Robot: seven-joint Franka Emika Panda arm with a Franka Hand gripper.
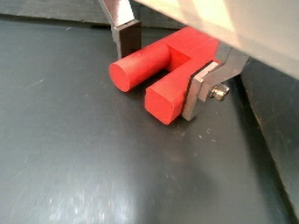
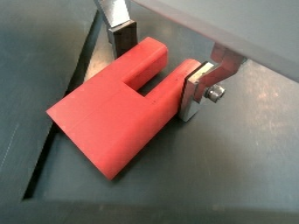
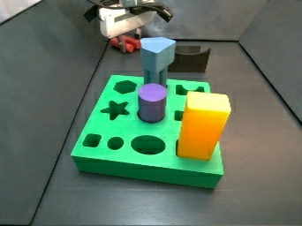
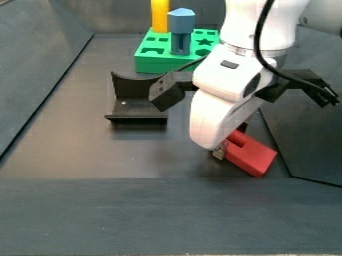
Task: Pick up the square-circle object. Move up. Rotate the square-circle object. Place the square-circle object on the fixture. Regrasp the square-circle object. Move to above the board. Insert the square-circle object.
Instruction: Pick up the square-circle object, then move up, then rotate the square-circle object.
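With the small red plastic square-circle object (image 2: pixel 117 109) lying on the dark floor beside the dark blocky fixture (image 4: pixel 138 98), the gripper (image 1: pixel 163 61), its silver fingers bracketing the prongs, has closed on them and should probably lift next.

A lab test cell, by the look of it: dark floor, dark walls. The gripper (image 4: pixel 230 152) hangs beside the fixture (image 4: pixel 135 99), with the board (image 3: pixel 118 128) nearby.
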